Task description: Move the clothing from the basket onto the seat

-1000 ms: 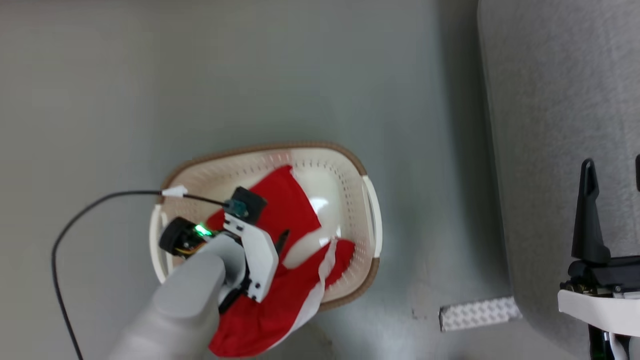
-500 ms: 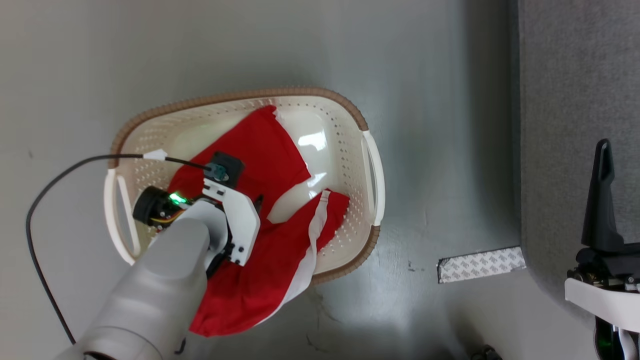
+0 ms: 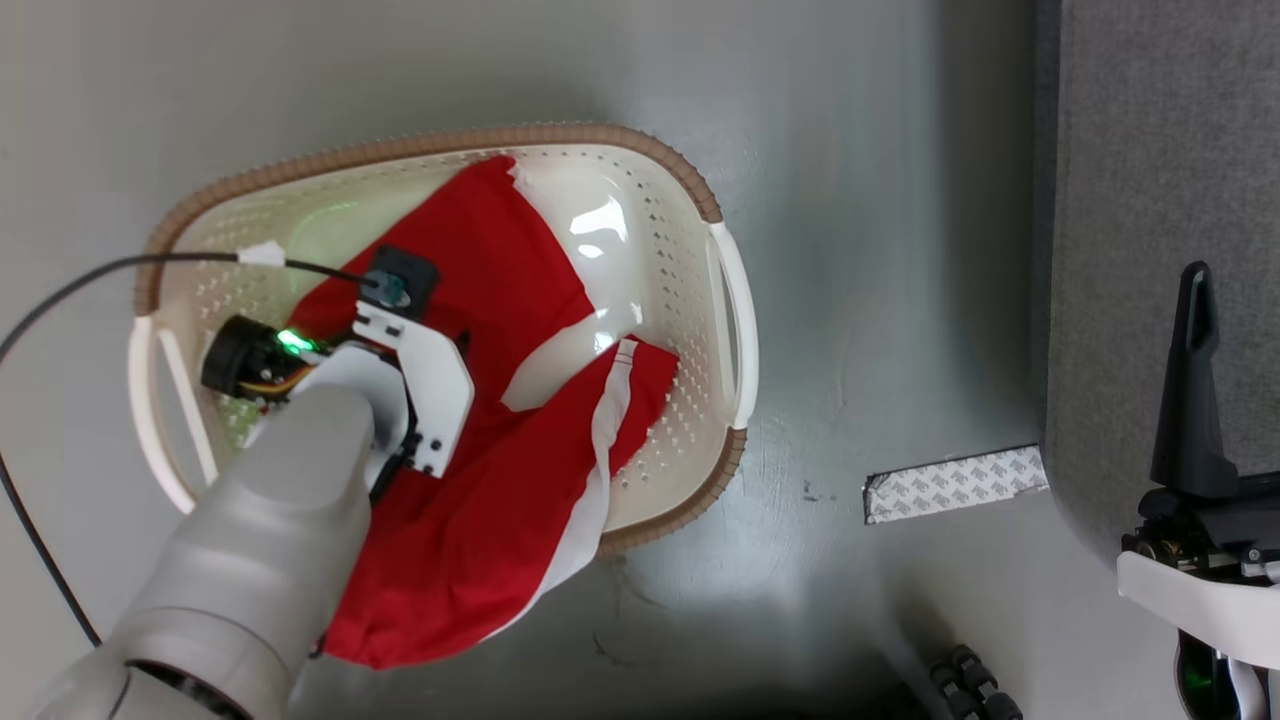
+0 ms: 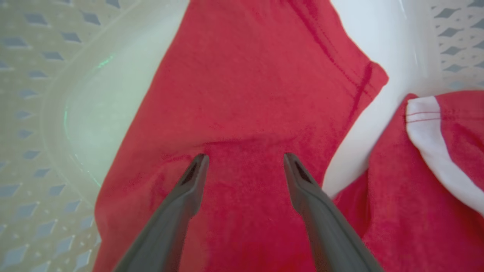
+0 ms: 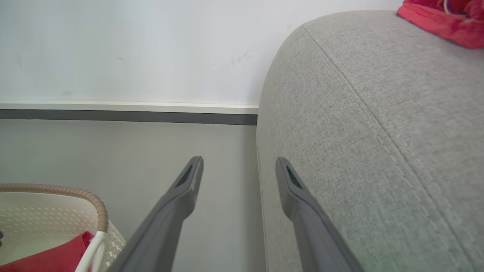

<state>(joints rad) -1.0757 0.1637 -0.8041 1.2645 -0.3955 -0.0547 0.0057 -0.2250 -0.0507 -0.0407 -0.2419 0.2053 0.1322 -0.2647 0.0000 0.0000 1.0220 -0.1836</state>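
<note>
Red clothing (image 3: 500,270) in the basket (image 3: 600,135), left of centre in the head view, one end draped over the lower rim toward the floor (image 3: 850,250). Left gripper (image 4: 245,160) just over the cloth, fingers spread, gripping nothing. Right gripper (image 5: 239,162) likewise spread and empty, beside the seat (image 5: 359,132). Another red garment (image 5: 446,15) on the seat, upper right corner of the right wrist view.

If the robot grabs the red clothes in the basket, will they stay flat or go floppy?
Probably floppy: the red clothing droops over the basket rim, so it should sag and dangle. It looks thin and folded, so likely light. The open left gripper may pinch just one layer.
</note>
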